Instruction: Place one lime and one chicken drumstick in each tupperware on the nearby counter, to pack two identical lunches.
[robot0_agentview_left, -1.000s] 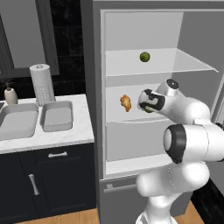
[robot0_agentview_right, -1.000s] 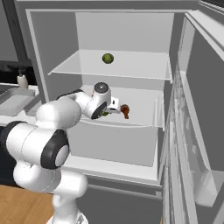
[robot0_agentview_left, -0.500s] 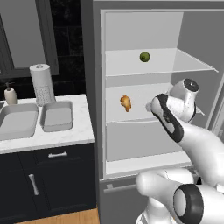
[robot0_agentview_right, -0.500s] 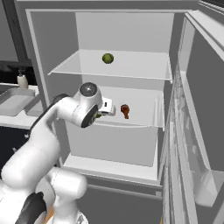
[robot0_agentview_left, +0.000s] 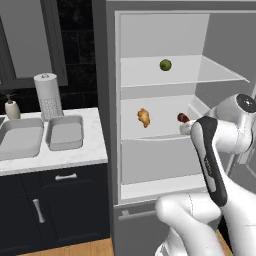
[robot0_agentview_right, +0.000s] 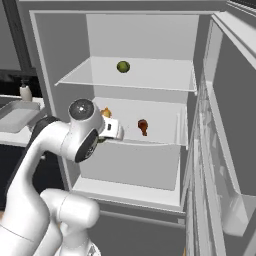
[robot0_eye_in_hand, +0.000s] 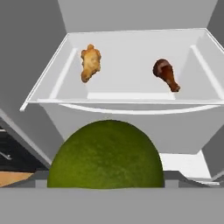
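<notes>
A lime (robot0_eye_in_hand: 105, 155) sits right against the hand camera at 6 o'clock of the hand view, apparently clamped in the gripper, though its fingertips are hidden behind the fruit. Beyond it on the fridge's middle shelf (robot0_eye_in_hand: 131, 85) lie a pale golden drumstick (robot0_eye_in_hand: 90, 62) at 11 o'clock and a dark brown drumstick (robot0_eye_in_hand: 166, 74) at 1 o'clock, well apart, and a second lime (robot0_agentview_left: 165, 65) rests on the shelf above. The two tupperware trays (robot0_agentview_left: 64, 132) lie side by side on the counter (robot0_agentview_left: 60, 157) at 9 o'clock of the left base view, just in front of a paper towel roll (robot0_agentview_left: 47, 96) and a soap bottle (robot0_agentview_left: 11, 107).
</notes>
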